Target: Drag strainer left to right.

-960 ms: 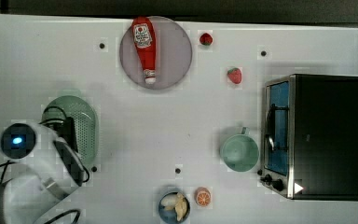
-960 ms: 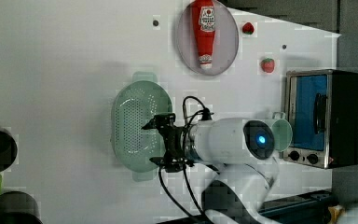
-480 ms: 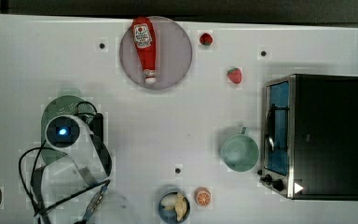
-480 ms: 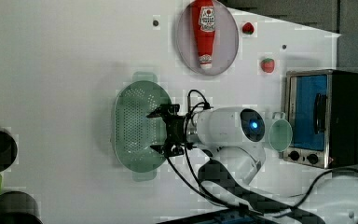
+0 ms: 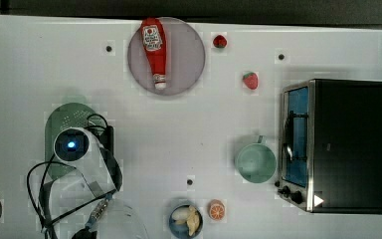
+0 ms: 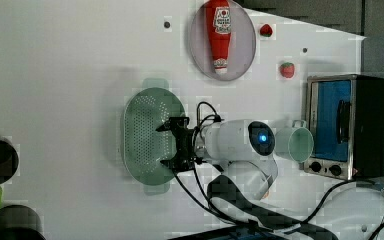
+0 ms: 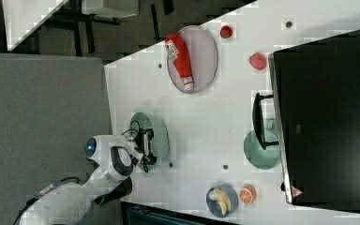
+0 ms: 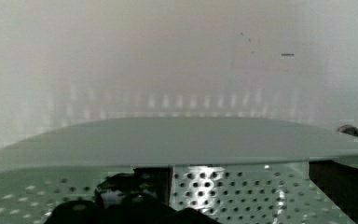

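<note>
The strainer (image 5: 65,115) is a pale mint-green oval colander full of tiny holes, lying at the top view's left, with the arm's white wrist covering most of it. In the left view the strainer (image 6: 142,132) shows whole, and my gripper (image 6: 165,145) is lowered into its right half, black fingers spread wide with nothing between them. The right view shows the gripper (image 7: 147,143) at the strainer's (image 7: 158,126) middle. In the wrist view the strainer's smooth rim and perforated wall (image 8: 242,191) are very close, with a dark finger (image 8: 121,200) on each side.
A grey plate (image 5: 189,55) with a ketchup bottle (image 5: 154,50) sits at the back. A green cup (image 5: 255,162) stands beside a toaster oven (image 5: 338,144) on the top view's right. Two strawberries (image 5: 250,79), a banana bowl (image 5: 185,219) and an orange half (image 5: 216,209) lie around.
The arm swung from the top view's lower left up over the strainer. In the left view the gripper came down into the strainer's right half, its fingers staying open.
</note>
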Available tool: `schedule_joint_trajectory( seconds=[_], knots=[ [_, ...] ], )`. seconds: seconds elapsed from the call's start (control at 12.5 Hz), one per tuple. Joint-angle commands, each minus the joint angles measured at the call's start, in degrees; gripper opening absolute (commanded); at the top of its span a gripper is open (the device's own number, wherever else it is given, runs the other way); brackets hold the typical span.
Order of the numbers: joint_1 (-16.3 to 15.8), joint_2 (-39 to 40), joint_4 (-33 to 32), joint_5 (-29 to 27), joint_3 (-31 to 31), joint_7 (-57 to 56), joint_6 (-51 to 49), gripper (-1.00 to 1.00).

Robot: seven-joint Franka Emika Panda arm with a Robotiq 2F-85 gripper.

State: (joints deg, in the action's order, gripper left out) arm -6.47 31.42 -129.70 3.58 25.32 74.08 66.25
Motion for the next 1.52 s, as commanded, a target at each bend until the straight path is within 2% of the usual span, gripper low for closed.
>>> schedule_joint_trajectory(
  seconds=[0.08,0.64,1.12,1.52],
  knots=[
    [-0.16,-2.81,0.06,0.71,-2.98,1.7,-0.55,1.0],
    [4.3,-6.68,-4.6,1.47,-6.61,-0.28,-0.5,1.0],
    [8.9,-8.14,-6.62,1.47,-10.79,-12.07,-0.5,1.0],
    [11.05,-9.34,-7.6,1.47,-15.77,-19.62,-0.49,1.0]
  ],
)
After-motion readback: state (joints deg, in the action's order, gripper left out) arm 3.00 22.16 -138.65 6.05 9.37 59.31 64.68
